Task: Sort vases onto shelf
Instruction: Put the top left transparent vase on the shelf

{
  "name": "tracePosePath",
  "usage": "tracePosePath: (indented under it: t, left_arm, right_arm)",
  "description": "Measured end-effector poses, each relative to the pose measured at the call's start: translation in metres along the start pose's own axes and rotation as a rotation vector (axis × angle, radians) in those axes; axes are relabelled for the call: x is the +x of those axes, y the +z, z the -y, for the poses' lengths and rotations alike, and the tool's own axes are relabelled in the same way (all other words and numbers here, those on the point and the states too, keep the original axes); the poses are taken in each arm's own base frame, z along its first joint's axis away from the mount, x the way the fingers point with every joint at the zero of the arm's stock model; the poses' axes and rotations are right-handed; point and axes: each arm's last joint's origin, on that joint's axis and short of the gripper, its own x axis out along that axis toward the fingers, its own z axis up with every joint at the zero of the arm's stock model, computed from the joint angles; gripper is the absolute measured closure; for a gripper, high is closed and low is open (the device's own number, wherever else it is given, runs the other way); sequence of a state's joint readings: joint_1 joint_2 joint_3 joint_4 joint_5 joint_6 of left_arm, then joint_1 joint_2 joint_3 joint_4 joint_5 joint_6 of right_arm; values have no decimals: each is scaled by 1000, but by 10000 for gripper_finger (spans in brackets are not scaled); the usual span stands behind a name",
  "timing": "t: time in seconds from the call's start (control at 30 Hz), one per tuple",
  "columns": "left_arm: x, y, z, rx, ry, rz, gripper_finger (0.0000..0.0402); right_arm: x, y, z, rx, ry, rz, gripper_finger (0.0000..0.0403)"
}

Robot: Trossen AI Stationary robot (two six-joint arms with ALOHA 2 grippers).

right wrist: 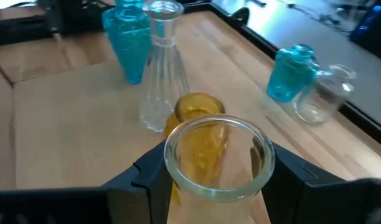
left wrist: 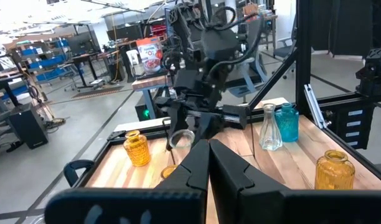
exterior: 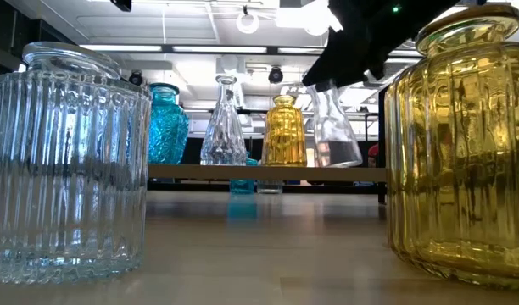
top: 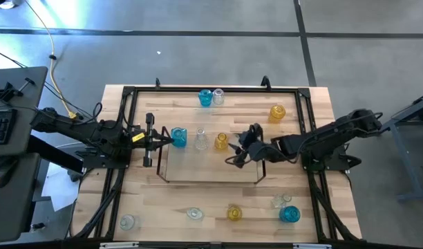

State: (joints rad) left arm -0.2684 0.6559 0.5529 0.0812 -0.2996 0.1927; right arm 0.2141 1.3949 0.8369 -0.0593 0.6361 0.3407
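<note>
Gripping a clear vase (right wrist: 218, 158) by its neck, the right gripper (top: 243, 153) hangs over the right end of the shelf (top: 210, 174); in the right wrist view its two dark fingers (right wrist: 150, 174) press against either side of the glass rim. From table height the clear flask sits tilted just above the shelf's wood surface, and I cannot tell whether its base touches.

Just beside it on the shelf stands an amber vase (top: 221, 141), then a tall clear ribbed vase (top: 201, 140), then a blue vase (top: 179, 137) nearest the shelf's left end, all three upright in a row.

At that left end the left gripper (top: 166, 141) waits with its fingers pressed together, pointing along the row.

Near the far edge of the bench a blue vase and a clear one (top: 218, 96) stand touching, and another amber vase (top: 277, 112) sits toward the far right corner.

Along the near edge stand a clear vase (top: 128, 222) near the left corner, a clear one (top: 193, 214) and an amber one (top: 233, 212) around the middle, and a clear vase (top: 281, 201) beside a blue one (top: 289, 214) toward the right.
</note>
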Motion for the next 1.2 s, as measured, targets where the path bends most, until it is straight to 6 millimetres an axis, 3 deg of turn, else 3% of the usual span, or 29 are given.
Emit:
tracePosePath:
  t: [0.37,0.63,1.2]
  left_arm:
    - [0,0,0,-7,0,-1,401]
    - [0,0,0,-7,0,-1,401]
    - [0,2,0,-12,3,17,401]
  right_arm:
    - [10,5,13,-25,62,-39,232]
    - [0,5,19,-42,66,-70,203]
    - [-19,10,32,-25,32,-76,199]
